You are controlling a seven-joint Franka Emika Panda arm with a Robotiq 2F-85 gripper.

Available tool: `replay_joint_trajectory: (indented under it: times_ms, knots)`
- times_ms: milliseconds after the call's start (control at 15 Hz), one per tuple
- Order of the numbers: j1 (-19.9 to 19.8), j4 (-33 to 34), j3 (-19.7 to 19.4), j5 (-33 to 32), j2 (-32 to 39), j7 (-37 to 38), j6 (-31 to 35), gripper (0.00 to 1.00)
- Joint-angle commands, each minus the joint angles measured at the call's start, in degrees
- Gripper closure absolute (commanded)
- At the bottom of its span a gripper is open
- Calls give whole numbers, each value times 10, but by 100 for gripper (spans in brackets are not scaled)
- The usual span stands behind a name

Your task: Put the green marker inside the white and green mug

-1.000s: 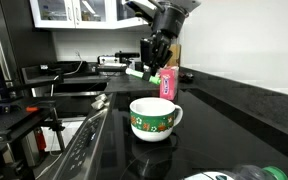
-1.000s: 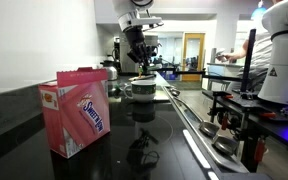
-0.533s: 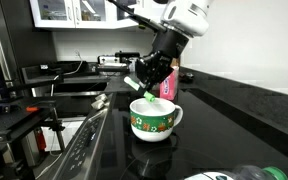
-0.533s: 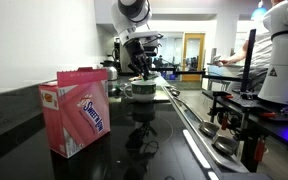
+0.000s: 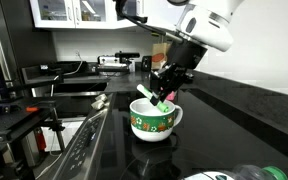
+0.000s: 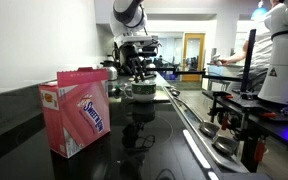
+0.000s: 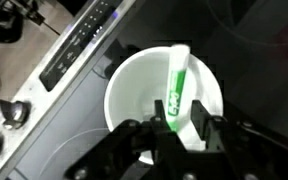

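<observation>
The white and green mug (image 5: 152, 121) stands on the black counter; it also shows far off in an exterior view (image 6: 141, 90) and from above in the wrist view (image 7: 124, 85). My gripper (image 5: 165, 94) hangs just over the mug's mouth and is opening to let go of the green marker (image 5: 146, 96). The marker is tilted, with its lower end inside the mug's rim. In the wrist view the marker (image 7: 177, 85) lies across the mug's white inside, loose between my fingers (image 7: 182, 126).
A pink sweetener box (image 6: 76, 112) stands near the camera on the counter. A stove control panel with knobs (image 7: 79, 50) runs beside the mug, and it also shows in an exterior view (image 5: 84, 148). A person (image 6: 249, 45) and other equipment (image 6: 279, 55) stand beyond the counter.
My gripper has come down and moved over the mug with the marker. The marker's end now dips inside the rim.
</observation>
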Motion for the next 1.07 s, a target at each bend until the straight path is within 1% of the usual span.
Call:
replay_joint_trajectory:
  times_ms: [0,67,200,267,333,467,533,667,867,1000]
  knots:
    - [-8,29,3,5,9,-10,-24,33]
    - [-6,29,3,1,5,-12,-24,24]
    - [-2,24,2,-10,-11,-19,-31,11]
    - [8,11,-2,-31,-25,-35,-9,2]
    - [12,7,-3,-41,-34,-42,-11,0]
    - [29,-11,-10,-89,-64,-51,4,0]
    - [37,-21,-12,-116,-79,-60,17,0]
    - [45,-47,-9,-151,-117,-66,43,0]
    - [47,-78,0,-171,-159,-65,66,0]
    - [47,-94,1,-185,-175,-76,75,0]
